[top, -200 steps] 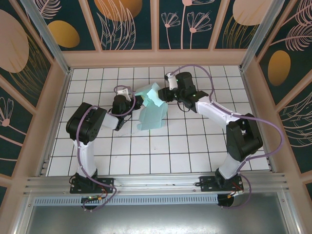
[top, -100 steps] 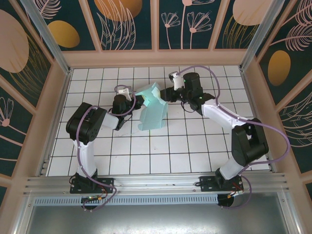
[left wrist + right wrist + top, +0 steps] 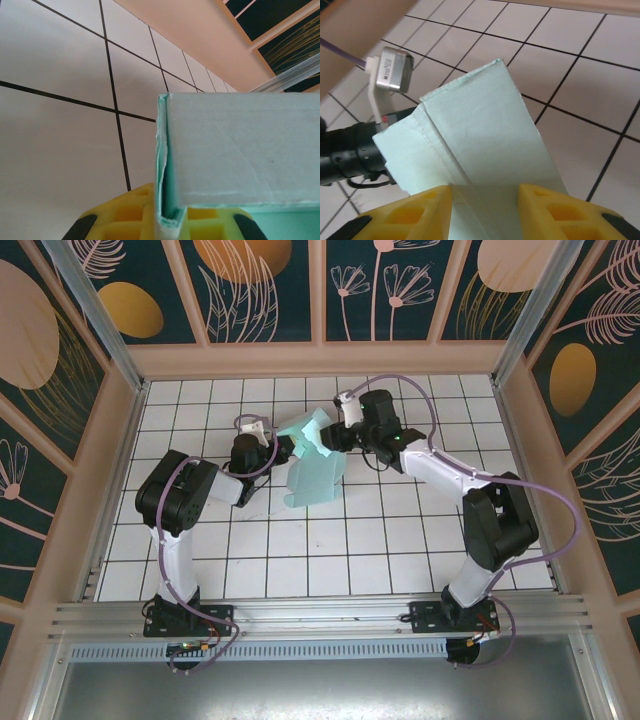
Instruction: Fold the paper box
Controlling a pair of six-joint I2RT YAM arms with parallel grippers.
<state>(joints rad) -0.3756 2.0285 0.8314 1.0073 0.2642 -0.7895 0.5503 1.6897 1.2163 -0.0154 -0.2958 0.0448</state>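
White-tiled counter, top view: paper box stands half-raised between both pincers. Left pincer sits at its left edge. Right pincer swung out half a second ago and is now back at the top end. Box shape is unchanged, so the fold hasn't advanced.

Left wrist: left pincer is clamped on the card edge just ahead; the rest is cut off.

Right wrist: right pincer fingers are apart, in front of the card's flat face. Can't tell if it's squeezing.
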